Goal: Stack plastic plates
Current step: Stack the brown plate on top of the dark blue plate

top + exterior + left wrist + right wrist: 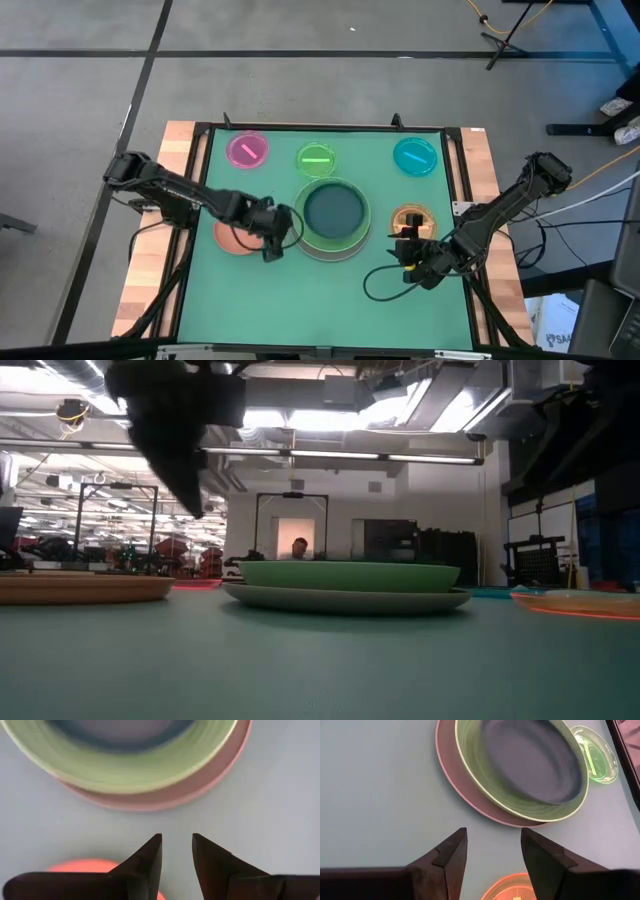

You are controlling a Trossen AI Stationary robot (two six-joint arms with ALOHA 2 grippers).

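A stack of three plates stands at the table's middle point(333, 218): large grey at the bottom point(451, 780), light green on it point(470, 760), dark teal inside point(530, 760). The salmon plate point(232, 240) lies flat to the stack's left. The small pink point(248, 150), green point(316, 159) and blue point(414, 156) plates line the far side. The small orange plate point(412, 218) lies right of the stack. My left gripper point(272, 240) hovers open between the salmon plate point(82, 866) and the stack. My right gripper point(408, 258) is open just near of the orange plate point(512, 887).
The green mat point(300, 310) has bare room along its near side. A black frame point(458, 180) borders the mat, with wooden table edges outside it. A black cable loop point(378, 285) hangs in the air from my right gripper. In the low view the stack point(345, 585) stands mid-table.
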